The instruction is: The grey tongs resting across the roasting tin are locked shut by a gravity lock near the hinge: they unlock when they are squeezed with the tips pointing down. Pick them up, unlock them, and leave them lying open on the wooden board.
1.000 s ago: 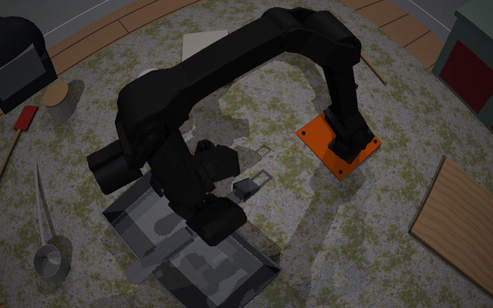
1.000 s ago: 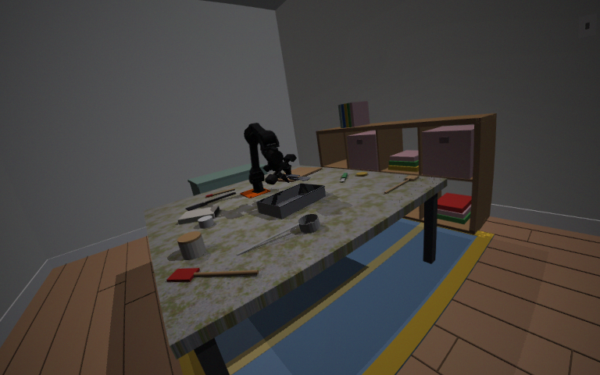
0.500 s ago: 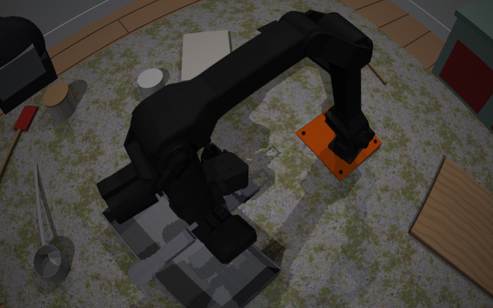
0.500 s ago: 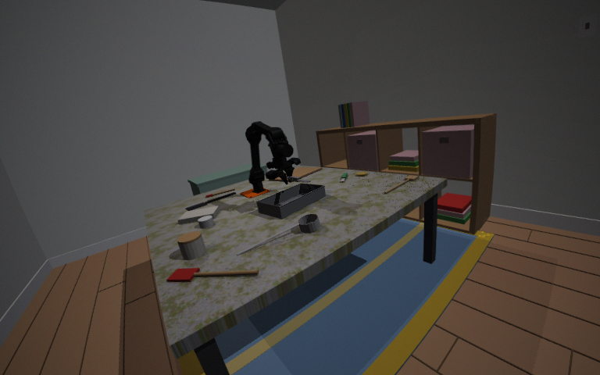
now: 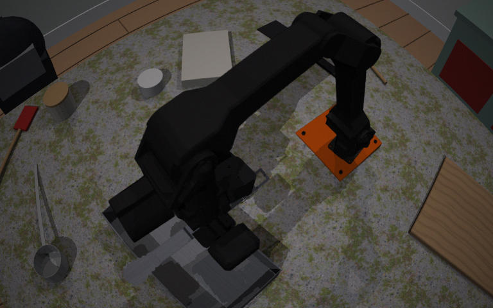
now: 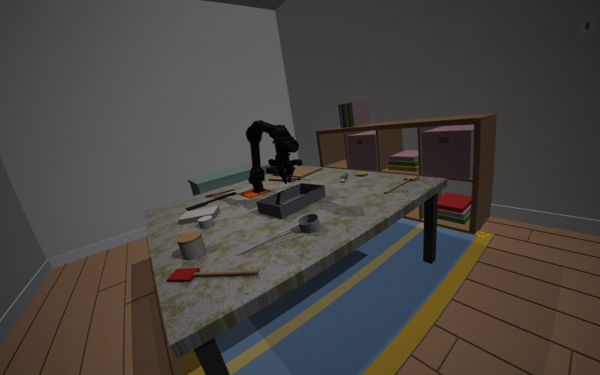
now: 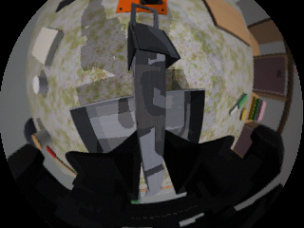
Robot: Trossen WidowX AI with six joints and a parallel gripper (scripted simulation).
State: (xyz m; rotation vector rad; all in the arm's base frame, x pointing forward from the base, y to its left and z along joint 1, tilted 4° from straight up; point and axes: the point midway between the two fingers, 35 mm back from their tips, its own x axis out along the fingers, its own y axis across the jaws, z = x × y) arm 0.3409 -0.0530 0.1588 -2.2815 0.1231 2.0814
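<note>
The grey tongs (image 5: 158,256) (image 7: 150,87) are between the fingers of my gripper (image 7: 149,129), which is shut on them. Their arms lie together as one narrow bar. The hinge end with its wire loop points toward the robot's base, and the tips point away from it. The tongs are held above the roasting tin (image 5: 217,279) (image 6: 269,210) (image 7: 104,119), roughly level rather than tips down. The arm hides their middle in the top view. The wooden board (image 5: 458,221) (image 7: 230,21) lies beyond the orange base plate, with nothing on its visible part.
A grey cup-like ring with a long handle (image 5: 40,213) (image 6: 308,223), a wooden-lidded jar (image 5: 57,95) (image 6: 191,245) and a red spatula (image 5: 25,117) (image 6: 183,274) are on the tin's far side from the base. A white block (image 5: 206,56) and a white round piece (image 5: 149,79) are also there.
</note>
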